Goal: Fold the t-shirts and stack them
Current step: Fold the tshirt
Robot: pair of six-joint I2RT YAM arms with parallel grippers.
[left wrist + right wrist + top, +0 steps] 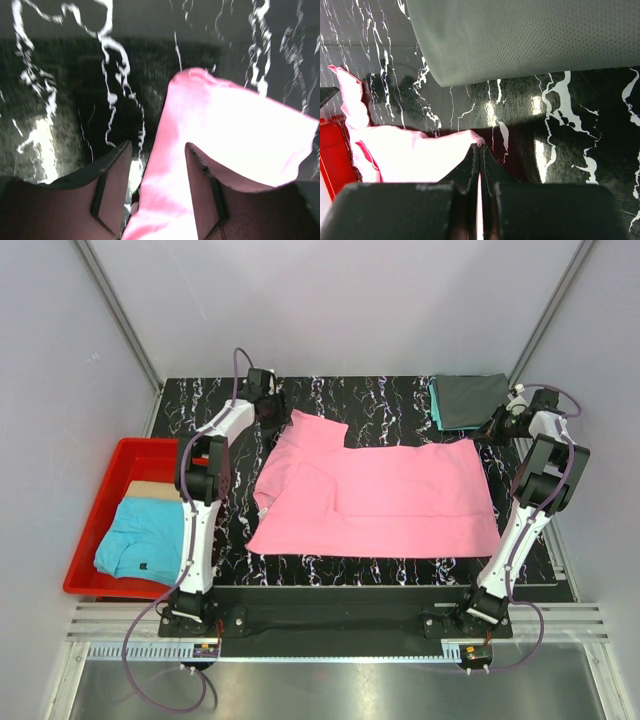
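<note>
Folding stage, by the look of it. Bright pink cloth t-shirt laid out, near side folded in, across black white-veined tabletop, between the two arms, body flat, one sleeve poking toward the far left. Smoothed out like that presumably to give clean edges for the next fold.

Left gripper at that sleeve, jaws parted, nothing gripped. In its wrist view, pink cloth lying loose on the table beneath and between the dark fingers. Sensible for a sleeve about to be gripped.

Right gripper at the far right corner of the same shirt, closed tight. In its wrist view, fingertips pressed together, pink cloth drawn to a peak right at them. Apparently pinching the hem corner to hold that side taut.

Folded dark grey t-shirt resting on folded teal t-shirt at the table's far right corner, just behind the right gripper. Likely the stack to be added to.

Light blue t-shirt with small dark mark lying rumpled in red plastic bin off the left edge, beside a tan folded item. Well apart from the pink one, so judged not yet folded.
</note>
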